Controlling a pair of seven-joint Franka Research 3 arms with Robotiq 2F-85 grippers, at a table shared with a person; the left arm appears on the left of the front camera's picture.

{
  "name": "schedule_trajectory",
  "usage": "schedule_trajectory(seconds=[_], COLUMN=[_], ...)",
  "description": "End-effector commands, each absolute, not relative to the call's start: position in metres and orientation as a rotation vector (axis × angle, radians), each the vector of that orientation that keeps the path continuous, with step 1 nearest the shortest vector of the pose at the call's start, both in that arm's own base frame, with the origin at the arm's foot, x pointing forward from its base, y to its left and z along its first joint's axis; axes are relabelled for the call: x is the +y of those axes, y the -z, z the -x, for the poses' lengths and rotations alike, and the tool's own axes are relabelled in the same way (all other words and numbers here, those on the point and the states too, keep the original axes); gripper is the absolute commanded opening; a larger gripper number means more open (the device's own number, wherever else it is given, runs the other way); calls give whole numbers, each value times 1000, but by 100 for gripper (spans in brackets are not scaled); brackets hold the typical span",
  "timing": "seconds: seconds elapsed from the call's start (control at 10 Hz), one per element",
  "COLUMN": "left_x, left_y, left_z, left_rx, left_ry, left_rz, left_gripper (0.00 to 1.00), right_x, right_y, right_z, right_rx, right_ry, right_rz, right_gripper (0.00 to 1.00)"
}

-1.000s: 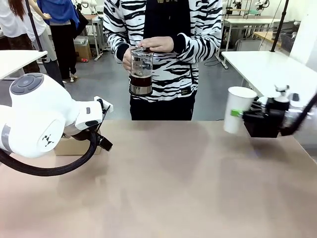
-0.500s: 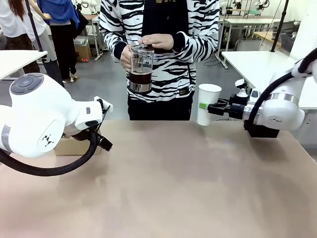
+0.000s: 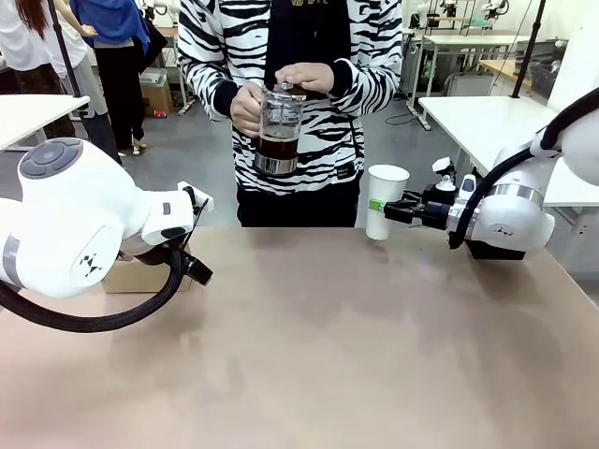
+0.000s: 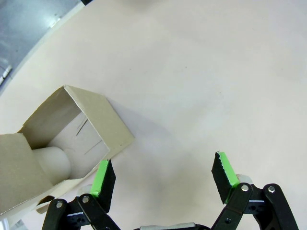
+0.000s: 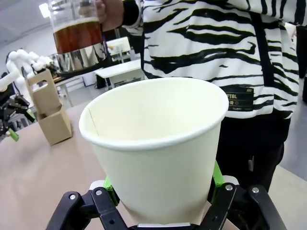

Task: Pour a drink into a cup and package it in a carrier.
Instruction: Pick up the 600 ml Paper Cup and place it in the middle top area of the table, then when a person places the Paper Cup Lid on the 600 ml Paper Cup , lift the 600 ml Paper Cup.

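Right gripper (image 3: pixel 382 205), front view: clamped on the upright white paper cup (image 3: pixel 387 192) near the far edge of the table (image 3: pixel 309 355). To the left and higher, a person (image 3: pixel 328 37) holds the glass jug (image 3: pixel 279 112) of dark drink (image 3: pixel 278 147). Left wrist view: left gripper (image 4: pixel 163 167) spread wide, empty, just beside the cardboard carrier (image 4: pixel 91 120). Right wrist view: the cup is empty, green pads gripping its lower part.

Empty white cup (image 3: pixel 386 201) upright, aloft; amber drink (image 3: pixel 278 147) beyond, higher; brown carrier (image 5: pixel 53 125), seemingly upright
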State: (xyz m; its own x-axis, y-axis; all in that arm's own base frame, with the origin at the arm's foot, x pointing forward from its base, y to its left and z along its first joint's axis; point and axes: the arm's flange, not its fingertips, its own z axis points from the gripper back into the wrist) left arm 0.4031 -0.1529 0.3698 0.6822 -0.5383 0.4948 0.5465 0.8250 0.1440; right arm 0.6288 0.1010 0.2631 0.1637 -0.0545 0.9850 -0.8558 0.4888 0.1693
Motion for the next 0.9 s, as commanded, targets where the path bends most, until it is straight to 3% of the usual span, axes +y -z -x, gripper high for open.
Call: schedule_trajectory(seconds=[0.0,0.8], left_x=[-152,-152], left_y=[-370,-370], left_z=[-403,-403], left_rx=[-551,-551], left_ry=[607,607], left_rz=[20,20], left_gripper=[100,100], right_x=[98,98], right_y=[-265,-265], right_z=[-630,-630], right_rx=[-1303,-1303], right_ry=[-684,-684], right_rz=[-910,-910], right_gripper=[80,80])
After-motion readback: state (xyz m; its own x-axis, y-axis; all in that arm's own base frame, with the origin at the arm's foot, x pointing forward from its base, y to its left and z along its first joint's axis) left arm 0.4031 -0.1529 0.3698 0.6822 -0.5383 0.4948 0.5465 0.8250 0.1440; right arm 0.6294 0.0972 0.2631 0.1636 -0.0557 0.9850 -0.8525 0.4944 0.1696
